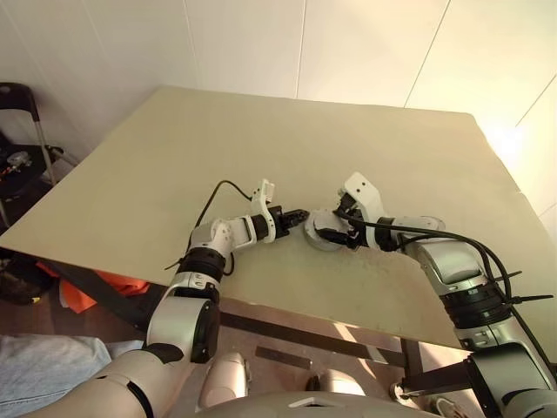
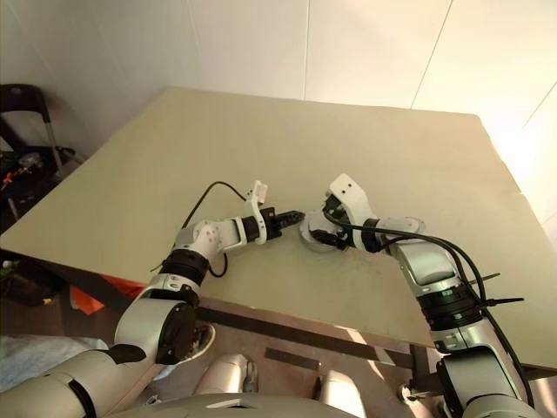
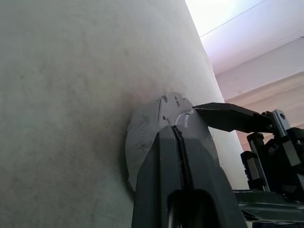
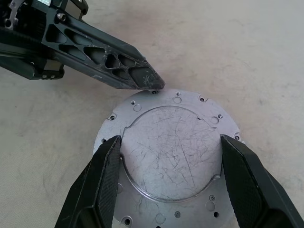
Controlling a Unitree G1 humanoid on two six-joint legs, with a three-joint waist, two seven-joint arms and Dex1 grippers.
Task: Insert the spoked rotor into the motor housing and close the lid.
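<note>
A round silver-grey part, the motor housing, lies on the table near its front edge. Its top is the lid, a flat scratched grey disc with a raised round centre and small holes round the rim. My right gripper comes down over it, one black finger on each side of the raised centre and close against it. The left gripper is shut with nothing in it, its tip touching the lid's rim on the side away from the right arm. The spoked rotor is hidden.
The beige table stretches far behind the parts. A black cable loops up from the left forearm. Beyond the table's left edge are a dark stand and something orange on the floor.
</note>
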